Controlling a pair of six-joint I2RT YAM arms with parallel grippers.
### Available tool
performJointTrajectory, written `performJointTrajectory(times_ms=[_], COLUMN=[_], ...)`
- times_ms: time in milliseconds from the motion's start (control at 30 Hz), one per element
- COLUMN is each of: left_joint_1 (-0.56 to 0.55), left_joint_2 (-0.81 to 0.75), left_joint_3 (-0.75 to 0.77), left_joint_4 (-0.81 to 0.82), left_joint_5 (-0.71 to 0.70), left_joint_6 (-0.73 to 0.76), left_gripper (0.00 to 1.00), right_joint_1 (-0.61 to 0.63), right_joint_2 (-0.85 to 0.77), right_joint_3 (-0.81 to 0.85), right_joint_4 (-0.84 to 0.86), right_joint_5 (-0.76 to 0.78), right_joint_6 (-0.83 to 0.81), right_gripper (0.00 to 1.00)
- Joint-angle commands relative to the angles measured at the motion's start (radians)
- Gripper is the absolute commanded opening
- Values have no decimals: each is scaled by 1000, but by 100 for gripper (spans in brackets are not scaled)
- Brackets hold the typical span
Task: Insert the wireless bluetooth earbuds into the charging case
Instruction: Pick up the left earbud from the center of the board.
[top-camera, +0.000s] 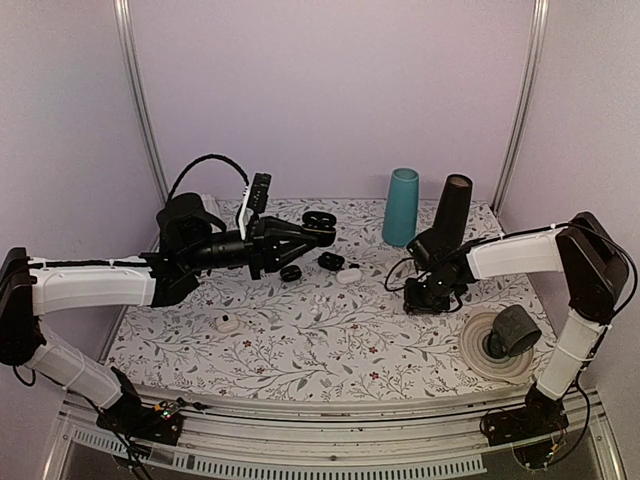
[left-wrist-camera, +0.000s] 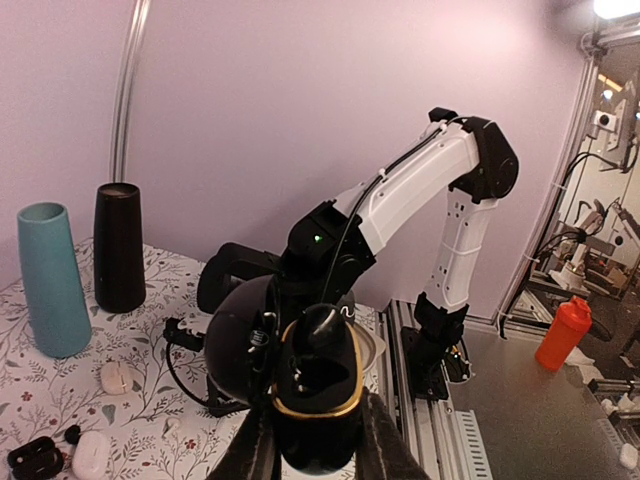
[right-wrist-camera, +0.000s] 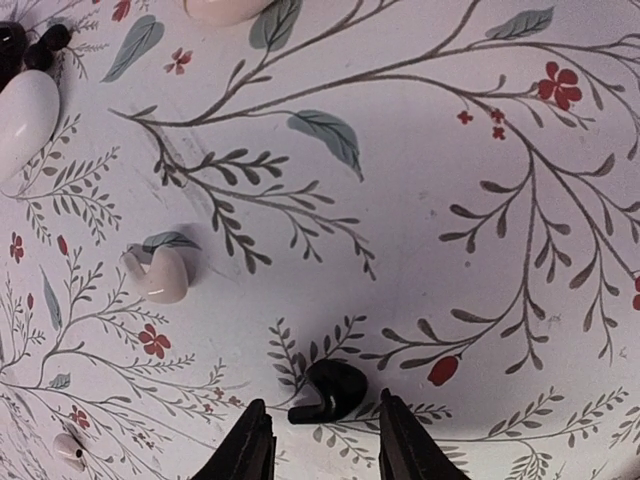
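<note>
Top external view: I see both arms out over the flowered table (top-camera: 300, 345). The left arm reaches toward the back middle, and the right arm bends in from the right with its head pointing down at the cloth.
Left gripper (left-wrist-camera: 315, 440): clenched on the black charging case (left-wrist-camera: 315, 395), which I see lifted off the table with its lid swung open and a gold-coloured rim facing the wrist camera.
Inside that case: a dark rounded shape sits above the rim. I cannot tell whether it is an earbud or part of the case.
Right gripper (right-wrist-camera: 320, 415): released, jaws apart, low over the cloth.
Black earbud (right-wrist-camera: 330, 388): lying on the cloth right at the right fingertips, in the gap between them. As far as I can see it touches neither finger.
White earbud (right-wrist-camera: 160, 275): on the cloth, up and to the left of the black one in my right wrist view, well apart from it.
Small white earbud (right-wrist-camera: 70, 450): at the lower left edge of that same view.
White case (top-camera: 349, 276): on the table between the two grippers, just beside an open black case (top-camera: 330, 261).
Second white case (top-camera: 228, 323): alone toward the front left.
Teal cup (top-camera: 403, 207) and black cup (top-camera: 452, 212): upright, side by side at the back.
Front right corner: a pale round disc (top-camera: 478, 352) with a dark cylinder (top-camera: 515, 330) lying on it.
</note>
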Motion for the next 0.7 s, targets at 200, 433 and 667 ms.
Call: performJointTrajectory(times_ms=[200,433,667], left_joint_1=[12,12,12], left_joint_2=[-1,-1,0], left_joint_3=[-3,-3,-5], left_joint_4=[25,22,28], left_joint_5=[-6,-12,-11], left_joint_6=[5,8,5], left_gripper=[0,0,0], right_joint_1=[-22,-1,17], right_joint_2=[16,49,83], right_joint_3=[23,61,100], right_joint_4=[19,-7,-22], right_joint_5=[-12,0,5], right_joint_6=[12,-1,-18], right_gripper=[30,26,25])
